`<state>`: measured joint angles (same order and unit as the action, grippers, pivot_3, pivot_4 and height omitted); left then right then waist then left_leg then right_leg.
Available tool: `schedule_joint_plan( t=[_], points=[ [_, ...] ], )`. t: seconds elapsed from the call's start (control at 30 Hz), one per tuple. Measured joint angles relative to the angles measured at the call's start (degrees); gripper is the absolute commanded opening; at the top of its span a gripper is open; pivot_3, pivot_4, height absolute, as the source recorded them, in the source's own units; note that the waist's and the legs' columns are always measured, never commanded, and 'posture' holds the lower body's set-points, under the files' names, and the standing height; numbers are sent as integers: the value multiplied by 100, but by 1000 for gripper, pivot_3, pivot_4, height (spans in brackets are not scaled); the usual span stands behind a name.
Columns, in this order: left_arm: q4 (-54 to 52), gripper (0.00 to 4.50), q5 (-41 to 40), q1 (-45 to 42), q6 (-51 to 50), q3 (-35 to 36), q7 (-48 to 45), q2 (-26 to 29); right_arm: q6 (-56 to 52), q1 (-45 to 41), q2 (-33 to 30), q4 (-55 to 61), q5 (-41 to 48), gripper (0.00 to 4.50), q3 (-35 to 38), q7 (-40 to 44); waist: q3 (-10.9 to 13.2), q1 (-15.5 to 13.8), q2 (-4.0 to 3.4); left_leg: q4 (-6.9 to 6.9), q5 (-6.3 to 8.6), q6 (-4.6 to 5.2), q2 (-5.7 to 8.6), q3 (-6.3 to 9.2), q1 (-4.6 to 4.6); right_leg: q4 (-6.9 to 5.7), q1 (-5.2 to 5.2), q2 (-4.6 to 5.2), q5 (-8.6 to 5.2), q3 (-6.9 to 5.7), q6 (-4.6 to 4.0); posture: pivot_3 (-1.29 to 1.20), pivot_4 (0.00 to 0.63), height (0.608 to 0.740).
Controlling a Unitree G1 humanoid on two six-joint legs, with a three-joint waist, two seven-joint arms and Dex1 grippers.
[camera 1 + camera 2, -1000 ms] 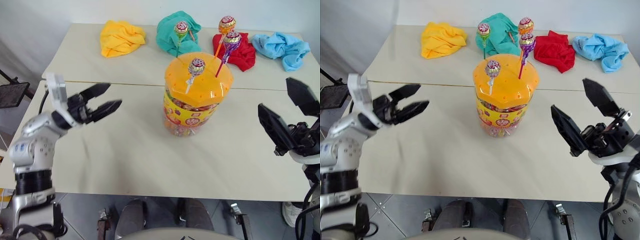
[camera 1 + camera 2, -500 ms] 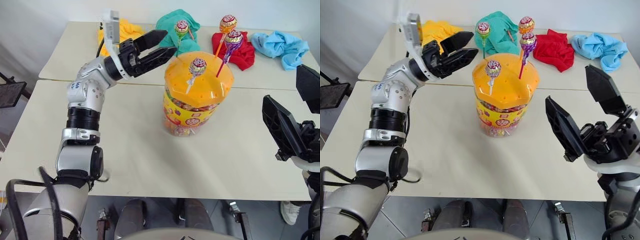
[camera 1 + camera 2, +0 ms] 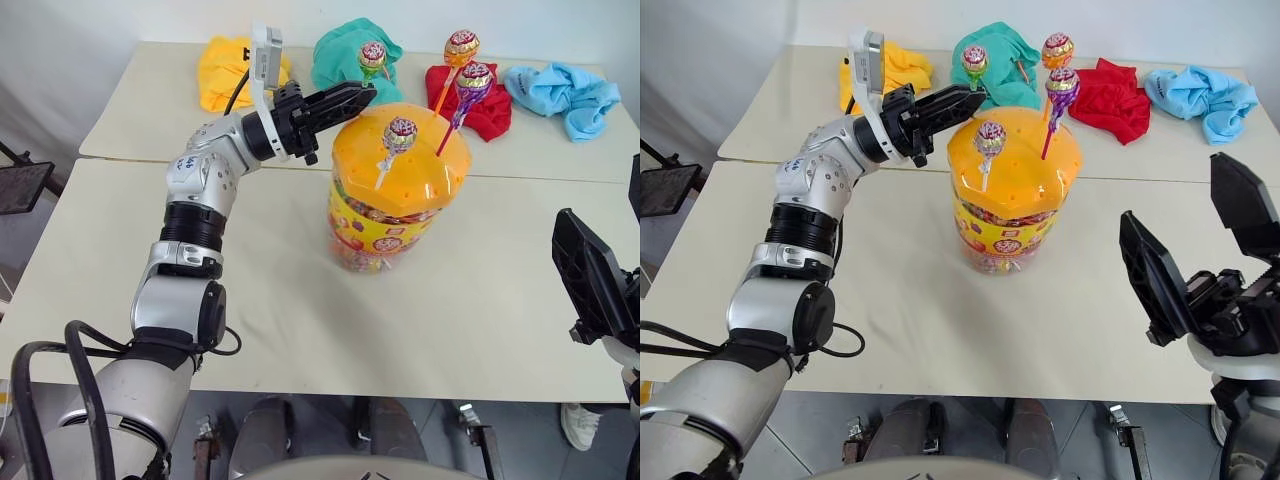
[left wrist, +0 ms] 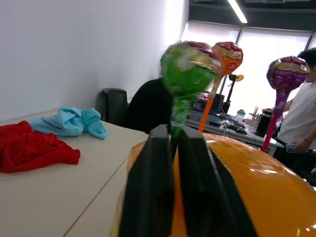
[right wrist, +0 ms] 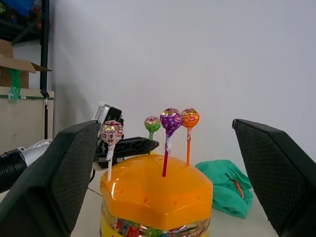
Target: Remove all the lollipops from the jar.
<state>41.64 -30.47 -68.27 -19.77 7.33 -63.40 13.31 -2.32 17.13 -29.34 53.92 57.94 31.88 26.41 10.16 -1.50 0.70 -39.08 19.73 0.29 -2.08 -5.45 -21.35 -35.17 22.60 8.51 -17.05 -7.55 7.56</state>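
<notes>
The jar [image 3: 398,190] stands a little right of centre in the head views, on the pale surface [image 3: 280,310], with its orange faceted lid [image 3: 405,160] uppermost and wrapped candies showing through the clear wall. Four lollipops rise from holes in that lid: a green-stick lollipop [image 3: 372,56] at the far left edge, a white-stick lollipop [image 3: 399,132] towards the near side, an orange-stick lollipop [image 3: 460,46] at the back and a purple-wrapped lollipop [image 3: 473,80] just right of it. The left end effector [image 3: 362,93] reaches in from the lower left of the frame, its two black fingers [image 4: 155,187] pressed narrowly together around the green stick just above the lid, as the left wrist view shows, with the green wrapper directly above the fingertips. The right end effector [image 3: 1205,250] sits at the lower right edge of the frame, well apart from the jar, its fingers spread wide and holding nothing. Across the top of the frame lie four crumpled cloths: a yellow cloth [image 3: 225,70], a teal cloth [image 3: 345,50], a red cloth [image 3: 485,110] and a light blue cloth [image 3: 565,95].
</notes>
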Motion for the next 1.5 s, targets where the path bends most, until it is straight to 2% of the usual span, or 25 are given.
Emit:
schedule_joint_plan(
  t=[0.17,0.27,0.3,0.37,0.5,0.57,0.67,0.8,0.87,0.93,1.1,1.23,1.37,1.5],
  points=[
    [1,22,-692,-65,-399,839,209,-71,-10,-301,-65,-3,75,4500,-205,47,1,7,2,-2,0,1,-1,2,-1,1,0,1,0,1,1,0,150,740],
    [-84,22,-1085,-106,-664,1408,726,100,-145,-692,-458,-21,237,4500,-479,304,2,38,2,-1,1,1,-3,4,6,-8,0,0,0,5,1,0,150,740],
    [-162,22,-1082,-55,-701,1452,854,214,-206,-754,-588,-54,259,4500,-544,441,2,40,2,-1,1,1,-3,3,6,-11,0,1,0,4,1,0,150,740],
    [-646,22,-886,382,-924,1312,1075,779,-420,-831,-1098,-208,294,4500,-712,991,2,105,1,8,1,2,-2,2,17,-11,0,0,0,12,1,0,150,740],
    [-1518,22,-435,1715,-1546,961,1253,1841,-569,-751,-1801,-586,-92,4500,-1026,2376,4,139,6,4,2,2,-2,7,8,-15,1,0,0,5,1,0,150,740],
    [-2134,22,-243,2589,-1910,780,1259,2454,-603,-876,-1851,-773,-133,4500,-1190,2791,13,137,21,0,3,4,-3,10,8,-14,0,1,1,6,1,0,150,740],
    [-3365,22,-221,4127,-2794,893,1481,3243,-644,-977,-1863,-1218,-237,4500,-1371,3349,21,151,38,-1,12,6,-11,29,15,-15,-1,2,1,16,1,0,150,740],
    [-5095,22,-99,6493,-3635,1578,1958,3755,-664,-960,-1857,-1814,-490,4500,-1484,3863,31,132,41,-2,23,9,-28,33,18,-6,0,4,1,28,1,0,150,740],
    [-5595,22,-35,7126,-3572,1838,2053,3774,-645,-915,-1826,-1982,-659,4500,-1504,4030,30,60,41,-6,24,6,-45,31,25,-1,-5,3,0,28,0,0,150,740],
    [-5849,500,-10,7473,-3542,2026,2145,3740,-620,-902,-1733,-2065,-780,4500,-1529,4122,32,24,28,-6,25,4,-49,19,29,12,-4,2,-3,36,-6,0,150,740],
    [-5856,1846,-12,7602,-3174,2087,2168,3497,-587,-953,-1583,-2096,-903,4500,-1533,4185,22,11,0,-6,27,-1,-53,9,40,5,1,1,-6,46,-12,0,150,740],
    [-5322,3053,71,7230,-2400,2048,1704,3680,-592,-1020,-1310,-2111,-877,4500,-1349,3845,22,6,2,-6,27,-5,-34,5,25,-21,16,-6,-5,45,-14,0,150,740],
    [-4613,3053,-87,6592,-1515,2077,283,4327,-691,-931,-1117,-1999,-590,4500,-906,3239,23,2,0,-6,33,-9,-30,-13,17,-28,28,-7,-6,35,-14,0,150,740],
    [-4190,3053,-499,5212,-1291,1675,-521,4339,-773,-463,-894,-1695,-328,4500,-420,2762,23,-61,0,-11,34,-10,-29,-34,9,-32,26,-9,-5,22,-13,0,150,740]
  ],
)
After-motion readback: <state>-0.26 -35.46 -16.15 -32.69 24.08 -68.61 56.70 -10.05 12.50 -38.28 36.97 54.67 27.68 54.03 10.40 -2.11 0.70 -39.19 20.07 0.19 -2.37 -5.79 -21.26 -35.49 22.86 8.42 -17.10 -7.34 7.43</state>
